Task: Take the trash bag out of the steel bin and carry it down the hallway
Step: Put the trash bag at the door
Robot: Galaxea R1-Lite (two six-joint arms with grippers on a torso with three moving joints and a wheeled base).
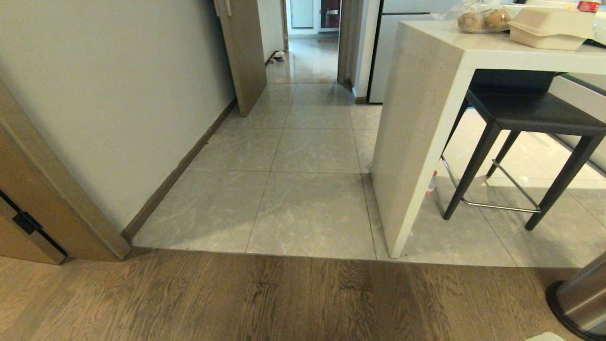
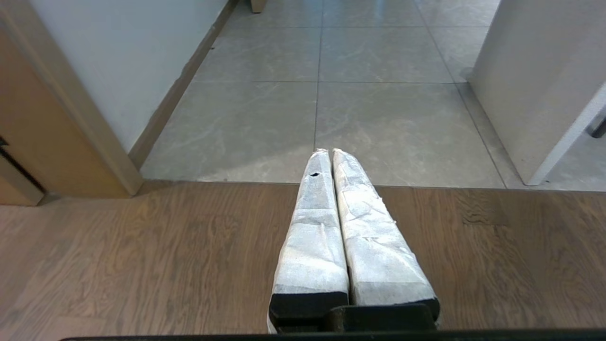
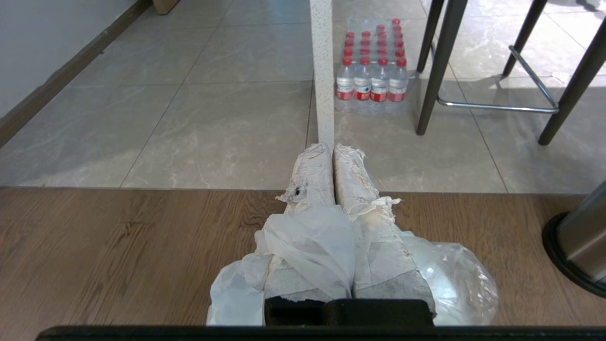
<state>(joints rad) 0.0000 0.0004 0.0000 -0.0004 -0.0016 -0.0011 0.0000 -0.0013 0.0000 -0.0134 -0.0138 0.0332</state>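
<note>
- head view: neither of my arms shows. i stand on the wood-plank floor (image 1: 265, 298) at the edge of the hallway (image 1: 303, 156), whose grey tiles run ahead between the wall (image 1: 118, 99) and the white worktop (image 1: 426, 118) with a black stool (image 1: 525, 118) under it. the steel bin (image 1: 580, 303) is cut off at the lower right corner, beside me on the planks.
- left wrist view: my left pincer (image 2: 327, 152) points out level over the planks toward the tiles, its padded fingers pressed together with nothing between them. i take it as idle.
- right wrist view: my right pincer (image 3: 331, 148) is clamped tight, and the trash bag (image 3: 307, 246) is draped over its fingers and hangs to both sides below, so the bag is out of the bin, whose black base sits off to one side. a pack of water bottles (image 3: 371, 66) stands beyond the worktop's leg.
- my judgement: lifting out is done and carrying is the step in hand. next calls for driving forward onto the tiles, clear of the worktop's corner, grip unchanged.
</note>
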